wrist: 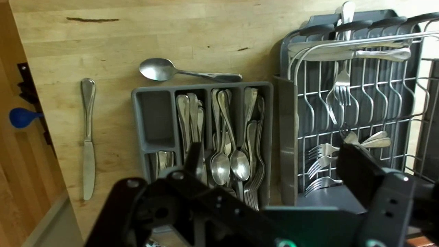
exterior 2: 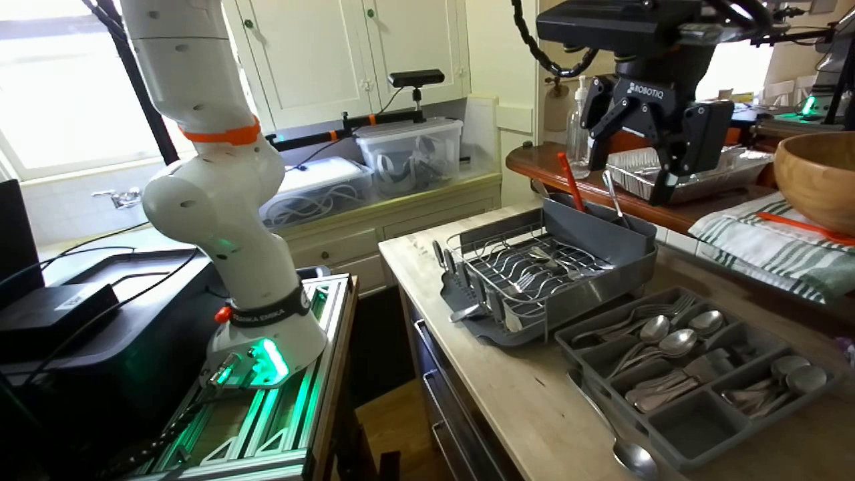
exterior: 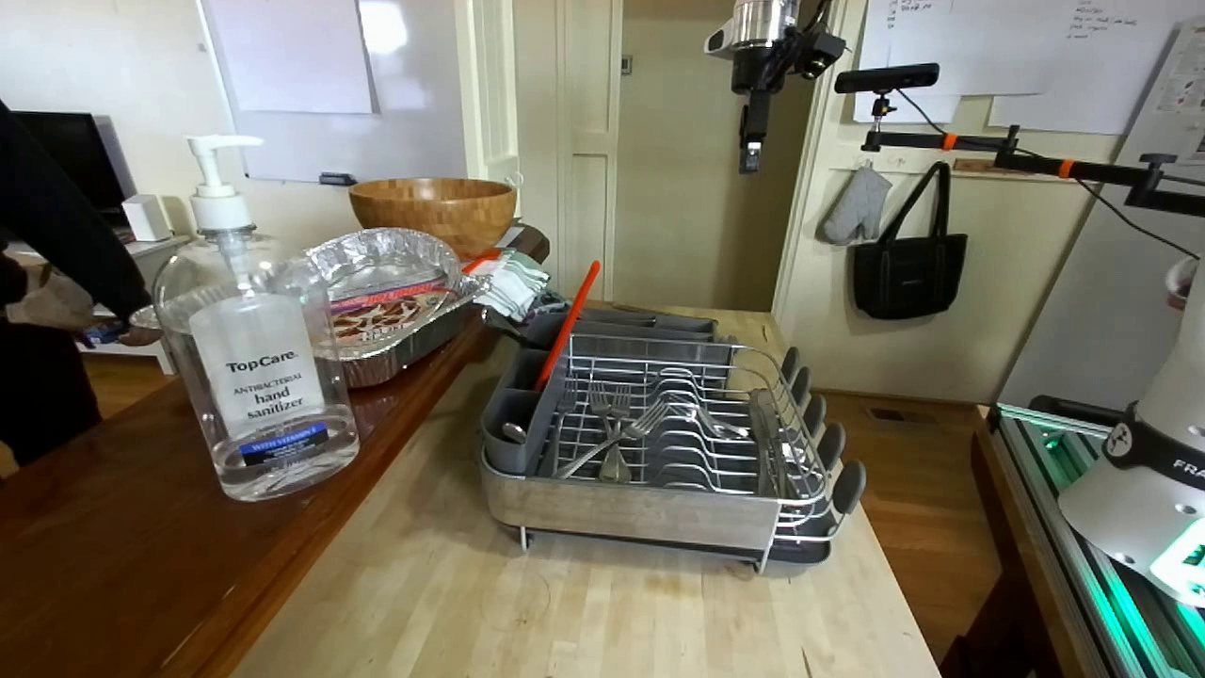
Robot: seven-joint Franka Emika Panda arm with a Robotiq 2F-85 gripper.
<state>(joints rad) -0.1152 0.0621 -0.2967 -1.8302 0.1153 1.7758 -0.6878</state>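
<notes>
The tray [wrist: 156, 116] sits on the counter [wrist: 113, 44], just beside the rack [wrist: 287, 147]. Your gripper [exterior 2: 629, 178] hangs above them with its fingers spread wide and nothing between them; in the wrist view one fingertip shows across the tray and the other across the rack. In the tray you have spoons [wrist: 220, 168] in one slot, forks [wrist: 254, 187] in the slot nearest the rack, and a bundle of handles [wrist: 184, 116] in another — you can't tell from here what those belong to.

The rack holds more forks [wrist: 342, 82], lying at various angles, and knives [wrist: 382, 55] at the end opposite its caddy [exterior 2: 588, 227]. A red stick [exterior 2: 571, 182] leans in that caddy.

A loose spoon [wrist: 157, 69] lies along the tray's side, and a lone knife [wrist: 89, 164] lies apart from the tray, on the side away from the rack.

Farther out, you see foil pans [exterior: 405, 356] and a sanitizer [exterior: 268, 367] on the brown ledge [exterior: 113, 527], with a towel [exterior 2: 781, 247] and a wooden bowl [exterior 2: 818, 177] nearby. A person [exterior: 56, 212] shows at the edge of an exterior view — mostly a dark sleeve — and a mitt [exterior: 857, 205] and a bag [exterior: 908, 278] hang on the far wall.
</notes>
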